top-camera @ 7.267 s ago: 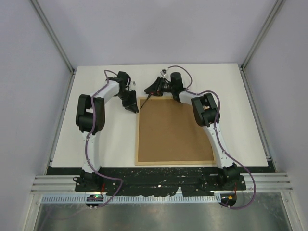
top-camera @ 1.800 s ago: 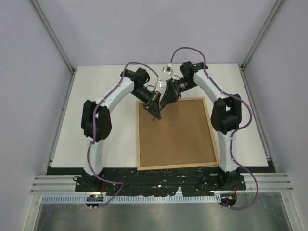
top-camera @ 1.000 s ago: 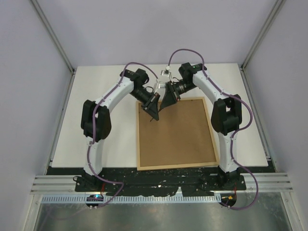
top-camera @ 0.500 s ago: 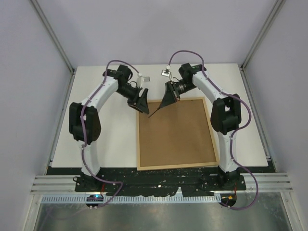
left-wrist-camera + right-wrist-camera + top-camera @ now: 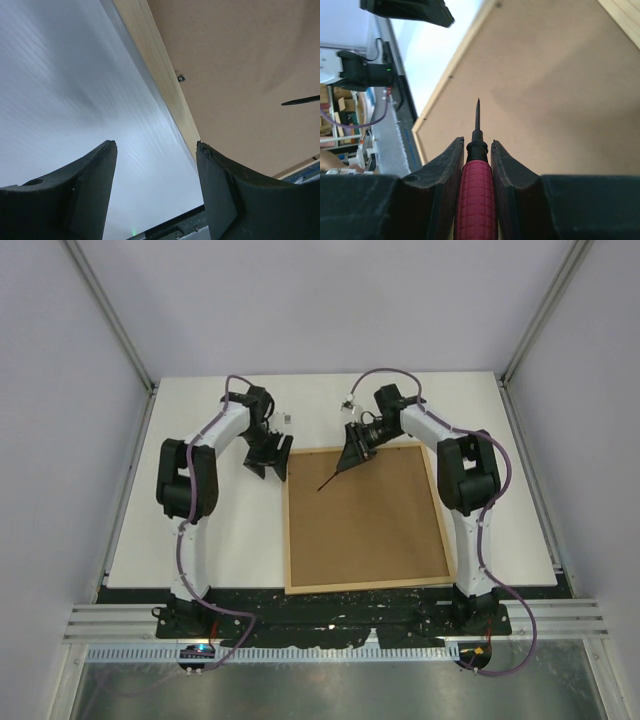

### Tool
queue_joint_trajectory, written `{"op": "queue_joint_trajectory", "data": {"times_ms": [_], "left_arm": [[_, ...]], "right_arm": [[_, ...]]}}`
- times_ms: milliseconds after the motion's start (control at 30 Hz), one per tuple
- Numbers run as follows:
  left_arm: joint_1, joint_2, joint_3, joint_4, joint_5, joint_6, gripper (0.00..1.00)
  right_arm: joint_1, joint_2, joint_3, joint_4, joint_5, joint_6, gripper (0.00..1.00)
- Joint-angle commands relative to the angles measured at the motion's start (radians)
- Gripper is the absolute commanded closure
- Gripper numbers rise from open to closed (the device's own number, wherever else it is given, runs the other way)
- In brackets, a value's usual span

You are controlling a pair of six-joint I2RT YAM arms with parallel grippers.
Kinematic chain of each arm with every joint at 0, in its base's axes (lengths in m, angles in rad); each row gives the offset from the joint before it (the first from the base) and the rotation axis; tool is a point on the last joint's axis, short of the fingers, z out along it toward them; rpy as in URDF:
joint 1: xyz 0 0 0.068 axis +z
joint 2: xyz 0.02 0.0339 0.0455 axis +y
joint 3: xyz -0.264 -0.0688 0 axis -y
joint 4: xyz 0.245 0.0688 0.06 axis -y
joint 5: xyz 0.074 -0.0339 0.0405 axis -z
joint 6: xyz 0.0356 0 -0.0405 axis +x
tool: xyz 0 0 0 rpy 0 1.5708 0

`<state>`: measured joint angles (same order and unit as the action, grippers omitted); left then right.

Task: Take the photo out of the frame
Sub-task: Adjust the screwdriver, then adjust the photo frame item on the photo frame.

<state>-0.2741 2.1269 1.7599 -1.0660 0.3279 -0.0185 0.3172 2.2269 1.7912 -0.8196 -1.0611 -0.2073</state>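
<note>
The frame (image 5: 365, 520) lies face down on the white table (image 5: 200, 520), with its brown back panel up and a light-wood rim around it. The photo is hidden under that panel. My right gripper (image 5: 350, 458) hangs over the frame's far edge, shut on a red-handled screwdriver (image 5: 476, 200). The screwdriver's thin black tip (image 5: 322, 486) points down-left over the panel (image 5: 555, 90). My left gripper (image 5: 268, 466) stands open and empty over the table, just left of the frame's far left corner. In the left wrist view its fingers (image 5: 90, 190) straddle bare table beside the wooden rim (image 5: 165, 95).
A small metal tab (image 5: 181, 77) sits at the inner edge of the frame's rim. The arm bases are bolted to a black rail (image 5: 330, 605) at the near edge of the table. Grey enclosure walls (image 5: 60, 440) close in both sides and the back.
The left gripper has opened and drawn back to the left, off the frame and away from the right gripper. The right gripper still holds the screwdriver and has shifted a little.
</note>
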Motion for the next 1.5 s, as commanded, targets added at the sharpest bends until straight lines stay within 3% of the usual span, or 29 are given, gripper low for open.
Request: {"op": "queue_joint_trajectory", "data": {"times_ms": [0,367,833,1300,1467], "left_arm": [[-0.007,0.067,0.102,-0.015,-0.03,-0.05,0.32],[-0.02,0.192,0.237,-0.054,0.033,-0.09,0.35],[-0.074,0.229,0.273,-0.069,-0.096,-0.109,0.58],[-0.073,0.231,0.274,-0.052,-0.089,-0.162,0.57],[-0.073,0.232,0.279,-0.057,-0.096,-0.175,0.61]], "right_arm": [[-0.007,-0.101,-0.075,0.12,0.116,0.033,0.92],[-0.006,-0.18,-0.257,0.146,0.199,-0.033,0.92],[0.034,-0.265,-0.365,0.209,0.17,-0.01,0.92],[0.138,-0.248,-0.418,0.132,0.174,-0.101,0.92],[0.161,-0.251,-0.424,0.117,0.159,-0.109,0.92]]}}
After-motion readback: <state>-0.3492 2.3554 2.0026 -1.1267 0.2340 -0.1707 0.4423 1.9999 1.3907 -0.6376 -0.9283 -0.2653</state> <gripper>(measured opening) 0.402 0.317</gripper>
